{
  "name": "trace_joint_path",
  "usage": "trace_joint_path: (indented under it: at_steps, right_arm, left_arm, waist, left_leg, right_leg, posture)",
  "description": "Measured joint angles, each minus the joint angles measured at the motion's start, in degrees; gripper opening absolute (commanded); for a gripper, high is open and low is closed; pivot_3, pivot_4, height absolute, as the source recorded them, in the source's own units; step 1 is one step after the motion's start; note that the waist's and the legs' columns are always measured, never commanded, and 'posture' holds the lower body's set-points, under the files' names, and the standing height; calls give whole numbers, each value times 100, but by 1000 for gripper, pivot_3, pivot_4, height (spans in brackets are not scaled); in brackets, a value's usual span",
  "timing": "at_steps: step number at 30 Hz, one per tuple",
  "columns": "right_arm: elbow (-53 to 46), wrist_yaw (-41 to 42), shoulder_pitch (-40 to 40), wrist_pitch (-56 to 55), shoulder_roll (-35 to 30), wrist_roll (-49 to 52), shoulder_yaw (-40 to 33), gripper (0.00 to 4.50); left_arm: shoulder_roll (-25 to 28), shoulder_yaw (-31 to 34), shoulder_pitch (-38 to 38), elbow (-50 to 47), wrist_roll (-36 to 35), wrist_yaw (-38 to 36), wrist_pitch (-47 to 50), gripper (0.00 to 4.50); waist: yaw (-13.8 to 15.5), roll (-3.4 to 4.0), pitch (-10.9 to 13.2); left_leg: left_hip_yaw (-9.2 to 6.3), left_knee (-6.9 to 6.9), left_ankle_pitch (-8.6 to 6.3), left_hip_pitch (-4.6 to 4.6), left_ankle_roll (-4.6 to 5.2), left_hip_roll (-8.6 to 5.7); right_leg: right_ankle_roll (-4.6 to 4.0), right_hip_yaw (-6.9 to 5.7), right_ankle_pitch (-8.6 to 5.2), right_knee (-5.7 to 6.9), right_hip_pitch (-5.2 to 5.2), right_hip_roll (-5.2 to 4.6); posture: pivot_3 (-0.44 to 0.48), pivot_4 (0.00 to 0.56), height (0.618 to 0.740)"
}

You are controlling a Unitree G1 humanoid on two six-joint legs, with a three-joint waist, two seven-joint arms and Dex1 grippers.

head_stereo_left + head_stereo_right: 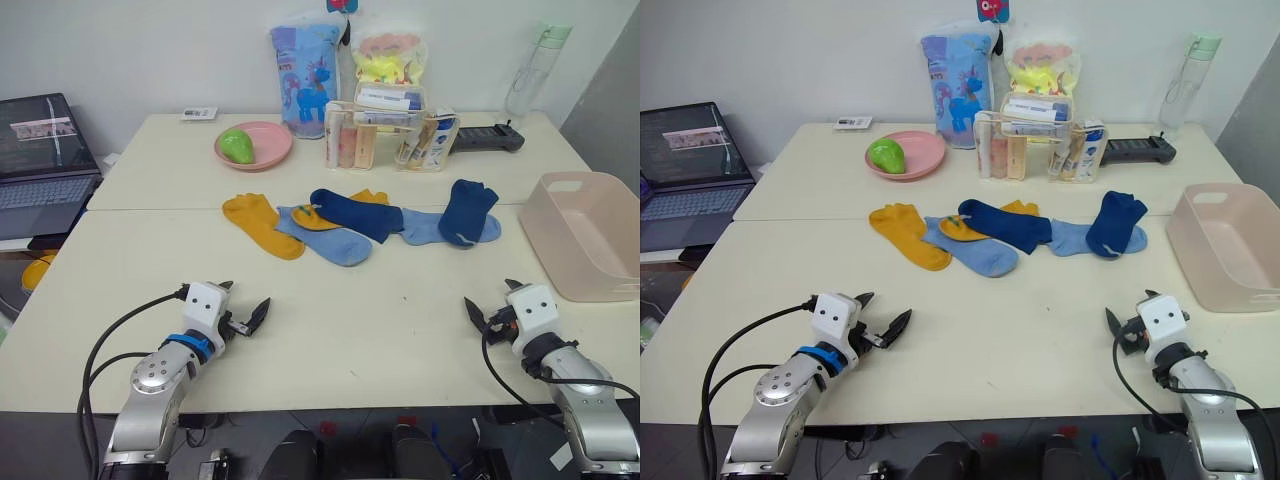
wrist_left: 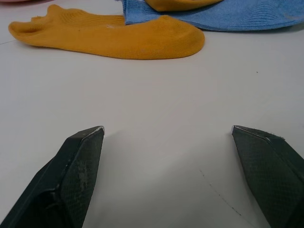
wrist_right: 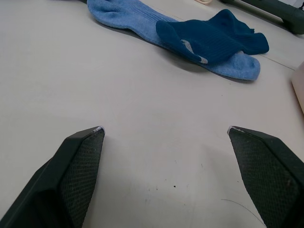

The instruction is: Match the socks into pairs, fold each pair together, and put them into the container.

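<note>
Several socks lie in a row across the middle of the table. From left to right: a mustard yellow sock, a light blue sock, a dark navy sock lying over a second yellow sock, then another light blue sock with a navy sock on top. The pale pink-beige container stands at the right edge, with nothing visible inside. My left gripper rests open near the front edge, short of the yellow sock. My right gripper is open at the front right, facing the navy sock.
At the back stand a pink plate holding a green object, a clear organizer with bottles, two printed bags, a water bottle and a black device. A laptop sits at the left.
</note>
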Motion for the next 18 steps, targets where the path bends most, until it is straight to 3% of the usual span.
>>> trace_joint_path:
  at_steps: [14, 18]
  right_arm:
    - [-86, -23, -252, 156, -262, -50, -114, 4460]
    - [-37, -27, -345, 146, -260, -63, -86, 4460]
  left_arm:
    - [-27, 3, -197, 374, 10, 33, -256, 4458]
    - [-41, 1, -204, 374, 267, 326, -418, 4458]
  waist:
    - [2, 1, 0]
    - [2, 1, 0]
  left_leg:
    - [0, 0, 0, 1, 0, 0]
    - [0, 1, 0, 1, 0, -1]
  right_leg:
    - [0, -1, 0, 1, 1, 0]
    - [0, 0, 0, 0, 1, 0]
  posture:
    - [0, 150, 740]
    - [0, 150, 740]
